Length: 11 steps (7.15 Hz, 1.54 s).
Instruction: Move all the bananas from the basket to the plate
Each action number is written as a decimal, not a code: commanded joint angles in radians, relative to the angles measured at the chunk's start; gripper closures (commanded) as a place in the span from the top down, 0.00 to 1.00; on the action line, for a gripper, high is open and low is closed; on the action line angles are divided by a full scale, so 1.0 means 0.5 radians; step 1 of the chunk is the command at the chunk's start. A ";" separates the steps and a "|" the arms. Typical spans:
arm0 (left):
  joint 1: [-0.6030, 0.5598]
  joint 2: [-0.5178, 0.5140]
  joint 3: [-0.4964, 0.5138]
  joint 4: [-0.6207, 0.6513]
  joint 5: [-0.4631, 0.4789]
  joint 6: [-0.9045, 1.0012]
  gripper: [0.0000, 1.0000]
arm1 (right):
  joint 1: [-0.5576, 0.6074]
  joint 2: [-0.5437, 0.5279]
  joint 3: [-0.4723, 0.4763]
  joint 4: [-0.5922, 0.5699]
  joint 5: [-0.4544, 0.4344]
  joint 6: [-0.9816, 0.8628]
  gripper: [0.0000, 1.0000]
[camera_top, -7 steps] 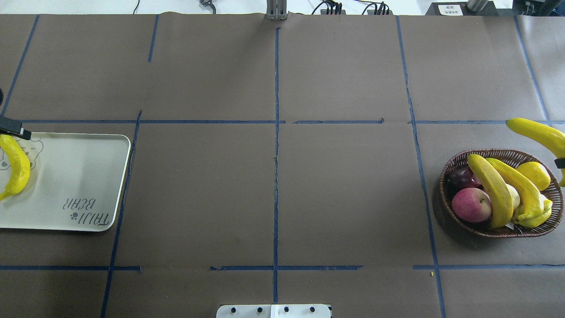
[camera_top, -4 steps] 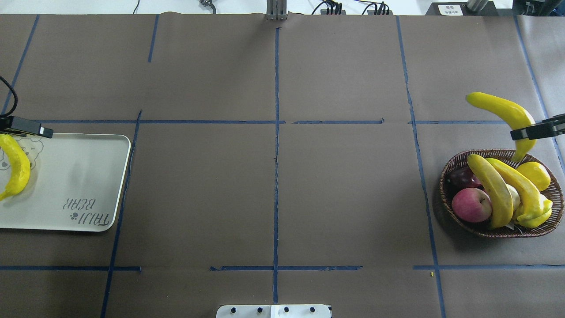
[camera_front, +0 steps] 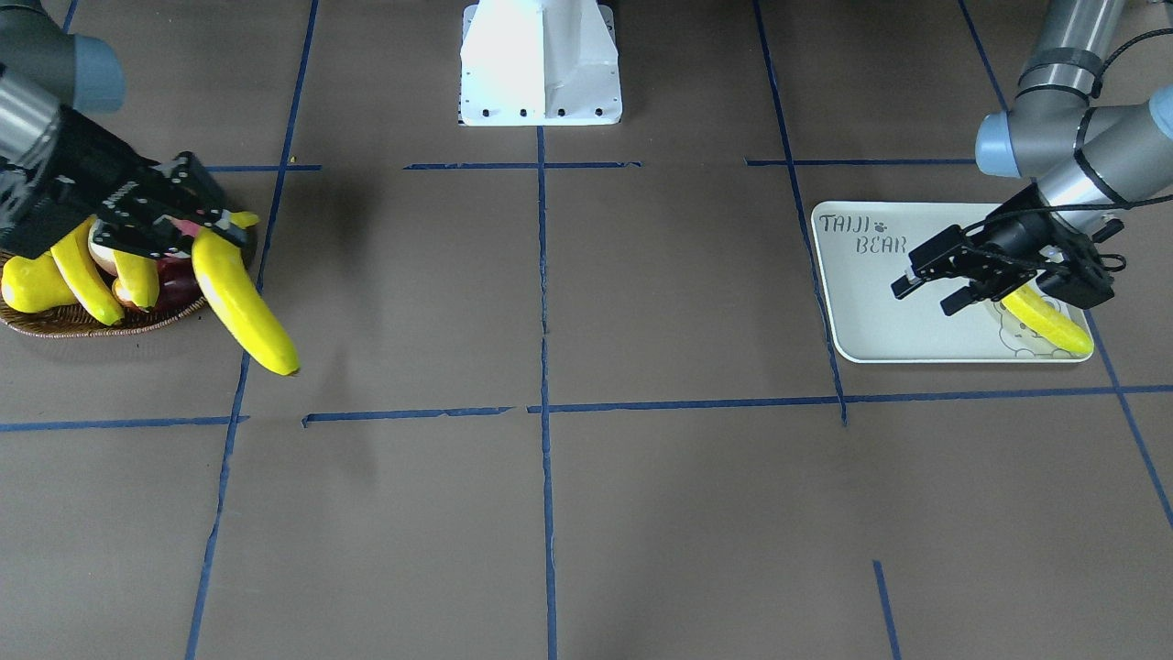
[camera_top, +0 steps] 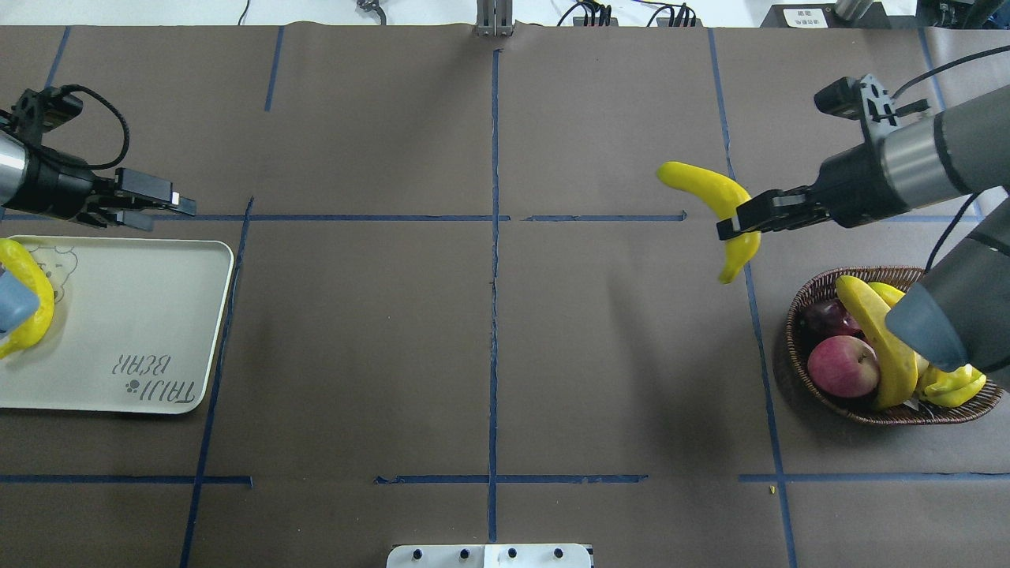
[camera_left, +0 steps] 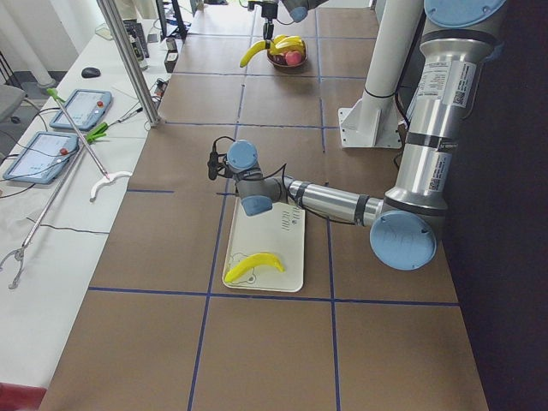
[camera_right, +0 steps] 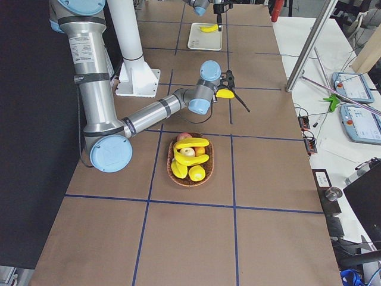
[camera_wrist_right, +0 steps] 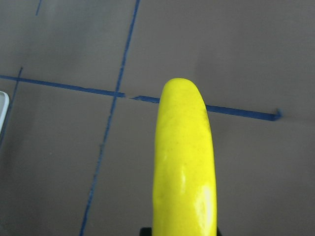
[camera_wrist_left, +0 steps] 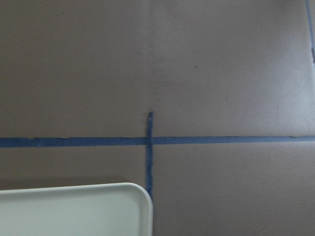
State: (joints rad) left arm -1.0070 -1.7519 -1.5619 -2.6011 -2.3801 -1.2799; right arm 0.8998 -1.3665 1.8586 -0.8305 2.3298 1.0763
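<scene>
Right gripper (camera_top: pixel 737 224): fingers were clamped around the middle of a banana (camera_top: pixel 708 189), which hung in the air over the table, just off the basket's inner side.
Held banana: long, curved, glossy bright yellow, with its blunt end pointing away from the basket.
Basket (camera_top: pixel 797 308): brown wicker, at the table's right end; more bananas (camera_top: pixel 872 335) lay across a red apple (camera_top: pixel 840 367) and other fruit.
Left gripper (camera_top: pixel 170 213): fingers were apart and empty, above the table just past the plate's far edge.
Plate (camera_top: pixel 142 315): white, at the left end; one yellow banana (camera_front: pixel 1054 325) lay on its bear drawing.
</scene>
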 commanded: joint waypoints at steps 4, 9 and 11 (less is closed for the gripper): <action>0.381 -0.315 -0.229 0.017 0.319 -1.162 1.00 | -0.679 0.459 -0.011 -0.026 -0.844 0.638 0.00; 0.611 -0.696 -0.217 0.459 0.606 -1.563 1.00 | -0.946 0.754 -0.023 -0.382 -1.269 0.661 0.00; 0.670 -0.699 -0.208 0.459 0.606 -1.564 1.00 | -0.971 0.791 -0.023 -0.385 -1.276 0.661 0.00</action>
State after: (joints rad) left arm -0.6886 -2.0960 -1.6690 -2.3786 -2.0783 -2.0582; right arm 0.4223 -0.9820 1.8472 -1.0203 1.6983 1.4065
